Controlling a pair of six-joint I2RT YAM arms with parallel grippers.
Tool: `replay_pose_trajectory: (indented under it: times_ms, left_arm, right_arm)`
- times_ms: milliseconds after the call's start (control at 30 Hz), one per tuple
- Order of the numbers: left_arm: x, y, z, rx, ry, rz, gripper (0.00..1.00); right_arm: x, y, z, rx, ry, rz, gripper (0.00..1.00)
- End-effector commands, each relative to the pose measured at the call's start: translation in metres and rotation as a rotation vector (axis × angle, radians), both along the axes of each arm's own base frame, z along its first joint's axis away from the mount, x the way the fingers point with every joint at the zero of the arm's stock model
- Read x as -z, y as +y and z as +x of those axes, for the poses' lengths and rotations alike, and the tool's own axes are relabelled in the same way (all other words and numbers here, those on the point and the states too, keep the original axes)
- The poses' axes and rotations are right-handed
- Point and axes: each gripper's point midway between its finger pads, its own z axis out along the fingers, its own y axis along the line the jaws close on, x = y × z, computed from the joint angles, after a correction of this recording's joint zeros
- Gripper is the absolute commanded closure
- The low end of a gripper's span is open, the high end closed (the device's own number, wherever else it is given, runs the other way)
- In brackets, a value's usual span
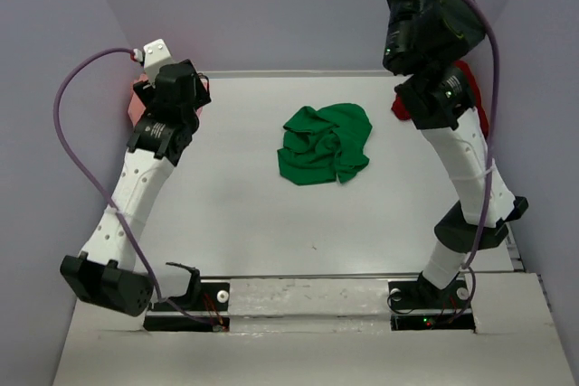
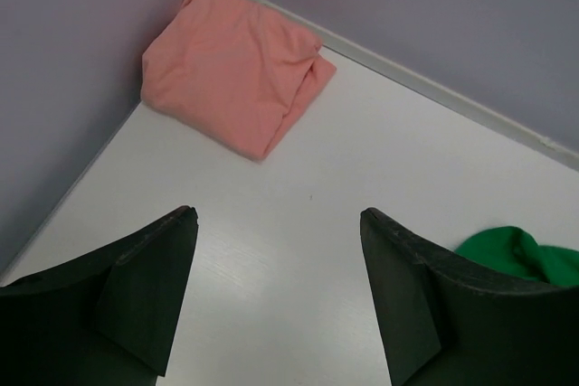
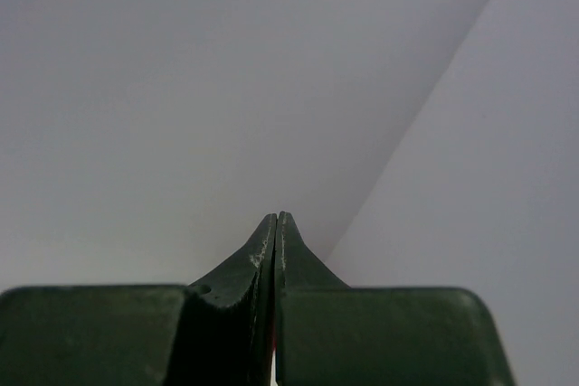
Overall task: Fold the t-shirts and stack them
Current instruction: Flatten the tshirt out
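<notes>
Fingers of the left gripper [image 2: 278, 223] are dark, matte wedges, spread wide with nothing between them, over the smooth white table [image 2: 298, 133]; the right gripper [image 3: 276, 223] has its fingers pressed together into a thin point against a plain lilac wall [image 3: 181, 88], with nothing seen in its grip. Green t-shirt [image 1: 324, 144] is a soft crumpled heap, creased all over, upper middle of the top view; pink t-shirt [image 2: 231, 70] is folded into a neat rectangle with rounded edges, tucked into the corner at upper left of the left wrist view. Dark red t-shirt [image 1: 468, 74] shows only as slivers behind the right arm [image 1: 461, 155], upper right of the top view, shape hidden.
</notes>
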Motion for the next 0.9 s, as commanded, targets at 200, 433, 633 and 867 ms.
replay_pose_trajectory:
  times_ms: [200,433,633,867]
  left_arm:
    - [0.013,0.001,0.034,0.134,0.069,-0.069,0.16]
    - [0.011,0.005,0.012,0.140,0.013,-0.098,0.15]
    - [0.030,0.008,0.009,0.139,0.046,-0.119,0.14]
    - [0.040,0.001,0.012,0.172,0.053,-0.140,0.15]
  right_arm:
    - [0.079,0.007,0.014,-0.132,0.185,0.072,1.00]
    - [0.310,0.037,0.069,-0.292,0.705,0.349,0.63]
    - [0.428,0.055,0.070,-0.292,0.976,0.418,0.56]
    - [0.498,0.057,0.051,-0.259,1.118,0.458,0.67]
